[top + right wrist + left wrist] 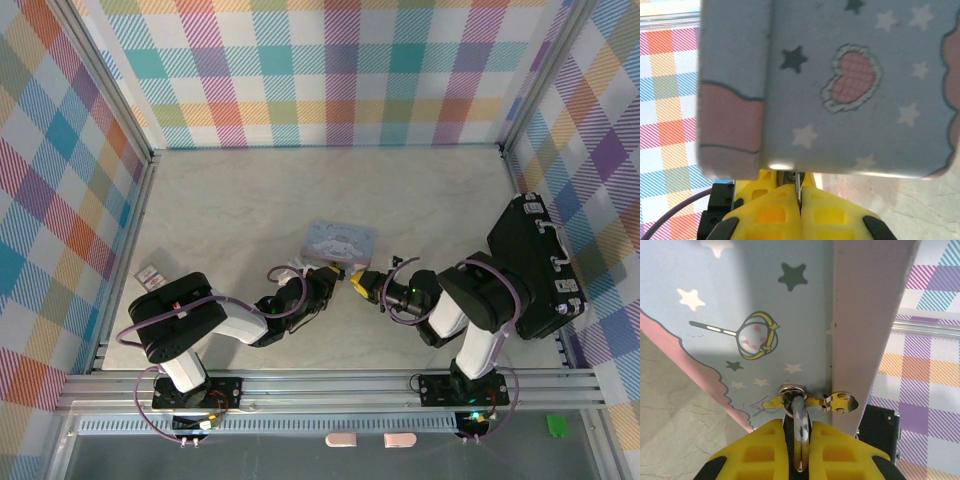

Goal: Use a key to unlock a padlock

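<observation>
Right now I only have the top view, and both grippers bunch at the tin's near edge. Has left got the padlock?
Observer: Yes. In the left wrist view the left gripper is shut on the padlock by its silver shackle.
Operator: Hooked to the tin?
Observer: Looks so. The shackle runs up into a metal ring at the edge of the tin.
Operator: And the key?
Observer: In the right wrist view the right gripper is shut on the key, a thin sliver with its tip close to the tin.

Bright, even light; blurry right-wrist close-up.
</observation>
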{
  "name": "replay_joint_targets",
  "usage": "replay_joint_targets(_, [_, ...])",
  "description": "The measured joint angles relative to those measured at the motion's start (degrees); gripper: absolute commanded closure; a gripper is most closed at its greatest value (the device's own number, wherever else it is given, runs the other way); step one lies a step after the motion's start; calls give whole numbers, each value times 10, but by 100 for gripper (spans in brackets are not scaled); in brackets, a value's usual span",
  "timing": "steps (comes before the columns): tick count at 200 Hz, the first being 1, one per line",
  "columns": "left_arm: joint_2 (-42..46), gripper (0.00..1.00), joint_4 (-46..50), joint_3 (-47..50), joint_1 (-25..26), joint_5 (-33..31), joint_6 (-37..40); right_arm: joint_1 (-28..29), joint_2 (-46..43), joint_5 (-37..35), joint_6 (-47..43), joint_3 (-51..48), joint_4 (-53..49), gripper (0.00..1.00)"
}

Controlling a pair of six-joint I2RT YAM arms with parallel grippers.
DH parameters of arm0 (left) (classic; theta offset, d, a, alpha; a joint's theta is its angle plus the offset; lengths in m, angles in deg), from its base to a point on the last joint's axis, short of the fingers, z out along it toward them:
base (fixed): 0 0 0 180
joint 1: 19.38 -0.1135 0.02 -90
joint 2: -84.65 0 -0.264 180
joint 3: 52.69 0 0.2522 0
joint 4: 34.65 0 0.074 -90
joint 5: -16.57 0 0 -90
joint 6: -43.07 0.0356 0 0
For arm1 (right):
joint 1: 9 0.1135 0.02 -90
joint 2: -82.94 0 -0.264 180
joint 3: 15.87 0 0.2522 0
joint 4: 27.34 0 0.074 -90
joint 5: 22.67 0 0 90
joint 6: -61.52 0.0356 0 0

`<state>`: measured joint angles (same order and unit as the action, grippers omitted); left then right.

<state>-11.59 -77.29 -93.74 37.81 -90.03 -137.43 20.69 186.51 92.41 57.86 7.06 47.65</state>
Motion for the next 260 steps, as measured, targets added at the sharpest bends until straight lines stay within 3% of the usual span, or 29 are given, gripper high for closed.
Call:
replay_joint_targets(212, [-30, 100, 19, 0, -7, -8, -12, -13, 87, 72, 13, 66, -19, 100])
replay_joint_targets(260, [-35, 100, -13, 23, -11, 26, 10, -10, 74, 71, -18, 50, -35, 100])
